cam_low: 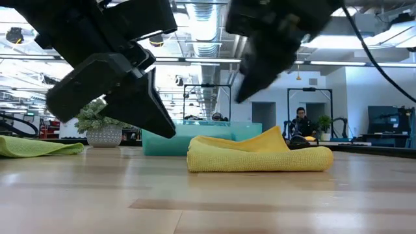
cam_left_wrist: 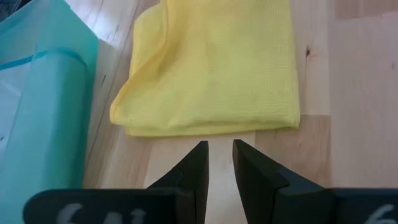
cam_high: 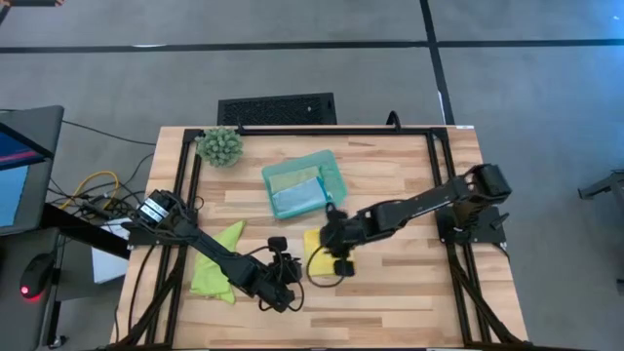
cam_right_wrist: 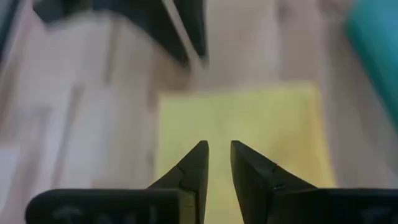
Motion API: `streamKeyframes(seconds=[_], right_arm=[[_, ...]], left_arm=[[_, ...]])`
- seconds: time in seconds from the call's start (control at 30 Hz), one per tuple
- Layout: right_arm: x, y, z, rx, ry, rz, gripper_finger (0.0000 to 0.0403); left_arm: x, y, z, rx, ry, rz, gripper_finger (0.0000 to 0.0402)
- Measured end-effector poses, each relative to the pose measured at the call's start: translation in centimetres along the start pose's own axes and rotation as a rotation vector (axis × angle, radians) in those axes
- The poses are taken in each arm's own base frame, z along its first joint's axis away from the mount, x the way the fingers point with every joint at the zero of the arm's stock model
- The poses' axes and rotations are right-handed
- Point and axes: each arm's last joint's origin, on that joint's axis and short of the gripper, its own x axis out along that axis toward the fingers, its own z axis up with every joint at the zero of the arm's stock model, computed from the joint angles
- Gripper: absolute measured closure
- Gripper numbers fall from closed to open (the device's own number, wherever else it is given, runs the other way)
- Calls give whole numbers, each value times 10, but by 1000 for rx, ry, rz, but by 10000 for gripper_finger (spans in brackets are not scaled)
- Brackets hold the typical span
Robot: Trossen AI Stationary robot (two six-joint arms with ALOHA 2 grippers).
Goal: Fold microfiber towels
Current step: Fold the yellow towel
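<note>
hovering over folded yellow towel [cam_right_wrist: 242, 124], right end effector [cam_right_wrist: 219, 147] slightly apart, empty; left end effector [cam_left_wrist: 220, 147] beside it, same.

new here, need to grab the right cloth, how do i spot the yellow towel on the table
Find the teal tray near the middle of the wooden table. Just in front of it, between the two robot hands, lies the yellow towel, folded flat. It is the only yellow cloth; the lime green towel lies off to the left.
</note>
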Motion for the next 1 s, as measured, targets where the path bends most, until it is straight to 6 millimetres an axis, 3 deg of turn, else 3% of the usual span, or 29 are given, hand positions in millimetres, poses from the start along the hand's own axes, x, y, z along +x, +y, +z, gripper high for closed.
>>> streamKeyframes(seconds=[0.13,0.17,0.37,0.7,0.87,1.0], right_arm=[[26,-2,-8,1,38,4,326],[34,-4,-2,6,-7,6,329],[59,-26,-14,73,56,-121,343],[54,-46,-19,204,84,-350,359],[44,-34,-17,185,62,-400,369],[30,-16,-12,145,23,-373,377]], left_arm=[[18,-8,2,-9,-51,-33,336],[21,-12,2,-13,-63,-50,336],[35,-17,0,1,-51,-102,336],[35,-20,-5,51,-10,-129,336],[21,-17,-4,81,-8,-131,336],[0,-12,9,26,-69,-128,336]])
